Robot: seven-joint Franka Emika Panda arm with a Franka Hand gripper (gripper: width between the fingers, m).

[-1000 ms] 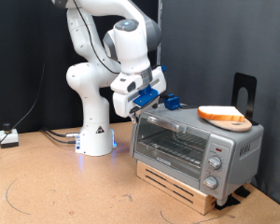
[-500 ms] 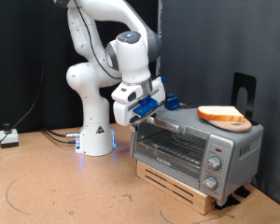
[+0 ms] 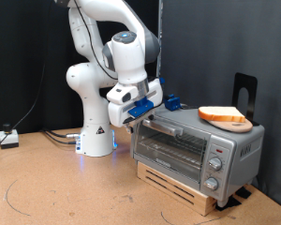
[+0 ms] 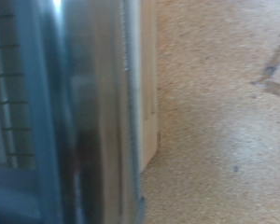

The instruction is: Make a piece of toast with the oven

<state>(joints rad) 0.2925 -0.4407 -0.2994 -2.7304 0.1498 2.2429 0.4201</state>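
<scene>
Gripper (image 3: 140,114) has dropped lower at the toaster oven's (image 3: 197,148) top-left corner since a second ago; it's open. Door looks nearly shut. Piece of toast (image 3: 225,115) on the oven's roof, not loaded yet.

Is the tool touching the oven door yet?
Cannot tell. In the exterior view the tool sits at the top corner of the oven on the view's left, with no visible gap or contact. The wrist view is blurred metal.

A blurred close-up of the oven's (image 4: 93,112) silver edge above speckled table top.
</scene>
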